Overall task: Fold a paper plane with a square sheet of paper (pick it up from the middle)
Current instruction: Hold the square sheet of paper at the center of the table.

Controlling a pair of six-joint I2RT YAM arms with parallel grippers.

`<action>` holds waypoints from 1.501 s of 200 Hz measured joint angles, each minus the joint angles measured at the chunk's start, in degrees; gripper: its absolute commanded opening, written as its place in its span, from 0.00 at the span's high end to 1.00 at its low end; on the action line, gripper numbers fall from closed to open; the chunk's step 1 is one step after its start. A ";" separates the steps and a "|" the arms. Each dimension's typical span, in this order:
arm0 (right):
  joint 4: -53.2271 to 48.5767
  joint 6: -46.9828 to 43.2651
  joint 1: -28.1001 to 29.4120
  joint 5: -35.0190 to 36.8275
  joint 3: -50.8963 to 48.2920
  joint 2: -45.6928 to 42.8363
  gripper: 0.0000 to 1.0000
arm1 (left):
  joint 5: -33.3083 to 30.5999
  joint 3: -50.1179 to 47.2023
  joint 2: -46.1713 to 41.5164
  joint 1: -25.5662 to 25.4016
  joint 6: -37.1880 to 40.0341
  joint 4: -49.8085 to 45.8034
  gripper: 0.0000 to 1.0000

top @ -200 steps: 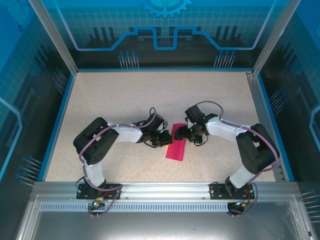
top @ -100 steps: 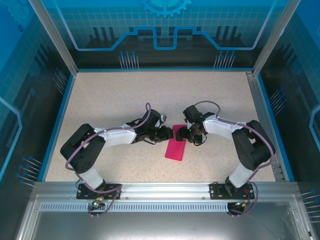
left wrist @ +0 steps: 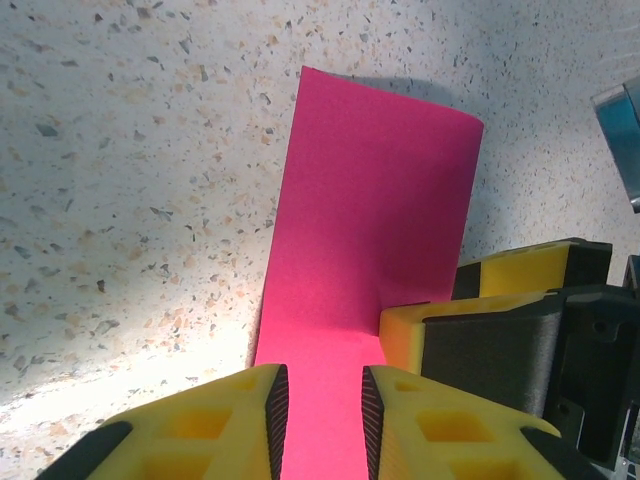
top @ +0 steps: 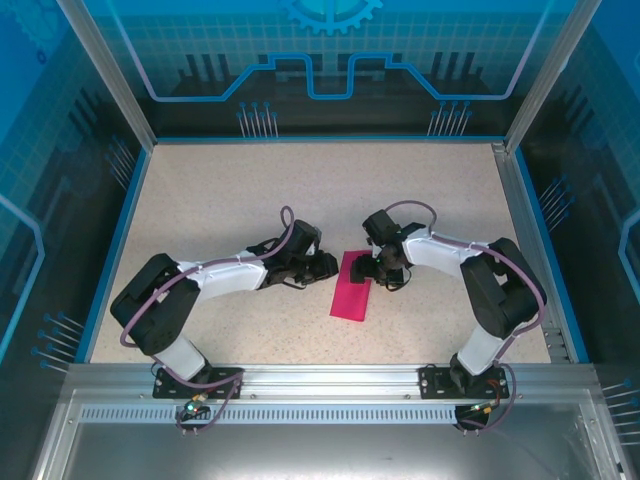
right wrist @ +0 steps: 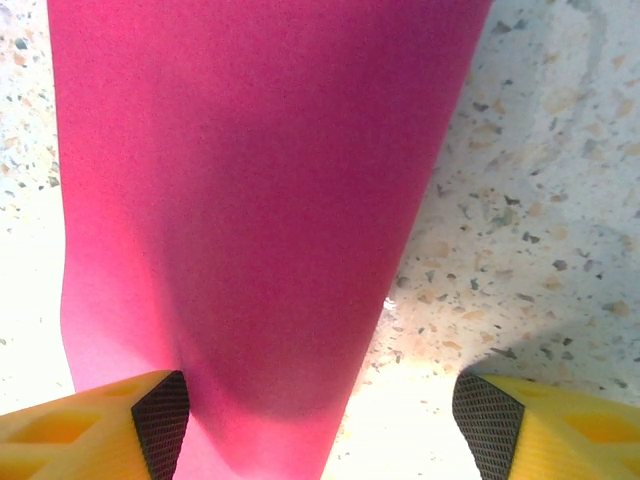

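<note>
L arm stretched out flatter; L fingers (left wrist: 200, 430) slightly parted, R fingers (right wrist: 100, 420) wide (over paper (top: 350, 295)).

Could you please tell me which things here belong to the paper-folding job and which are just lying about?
Part of the job:
pink paper, folded into a narrow strip
left hand
right hand

Just there:
speckled table
metal rail at the near edge
blue walls
</note>
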 measured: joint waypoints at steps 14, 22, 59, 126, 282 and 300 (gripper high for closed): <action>-0.02 0.02 -0.02 0.00 0.00 0.00 0.25 | 0.02 0.00 0.02 0.00 0.00 -0.02 0.70; -0.02 0.04 -0.02 0.02 0.00 0.00 0.25 | 0.02 0.00 0.04 0.00 0.00 -0.02 0.70; 0.02 0.22 -0.02 0.04 -0.04 -0.04 0.25 | 0.04 0.00 0.24 0.00 0.00 0.00 0.72; 0.02 0.22 -0.02 0.57 -0.17 -0.07 0.28 | 0.52 0.00 1.27 0.00 0.00 0.17 0.75; -0.22 0.20 -0.02 1.07 0.02 0.57 0.28 | 8.72 3.85 10.05 -0.13 -0.20 3.54 0.78; -0.22 0.20 -0.02 1.05 0.02 0.57 0.28 | 9.18 4.90 11.43 -0.39 -0.22 3.78 0.79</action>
